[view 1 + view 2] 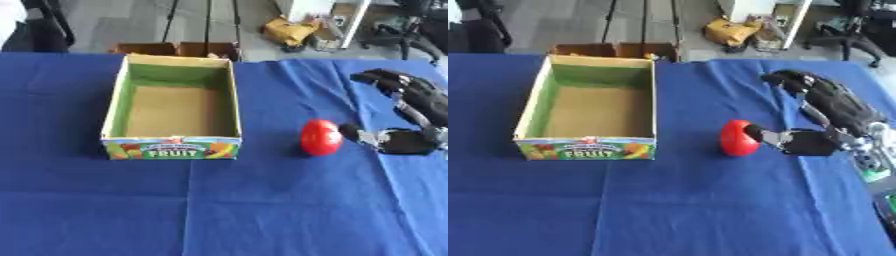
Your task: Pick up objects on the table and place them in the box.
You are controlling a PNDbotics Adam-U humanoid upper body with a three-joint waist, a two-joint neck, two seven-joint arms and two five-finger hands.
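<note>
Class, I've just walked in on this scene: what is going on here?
A robot's right hand reaches in from the right across a blue tablecloth toward a red object. Its thumb tip is at the object's right side, and the other fingers are spread out above, not closed round it. The object stands on the cloth to the right of an open fruit box, which holds nothing. The left hand is out of view.

You have even, bright light and soft focus throughout. The red object (321, 137) casts faint shadow toward 8 o'clock; the box (172, 149) lettering is blurred.
</note>
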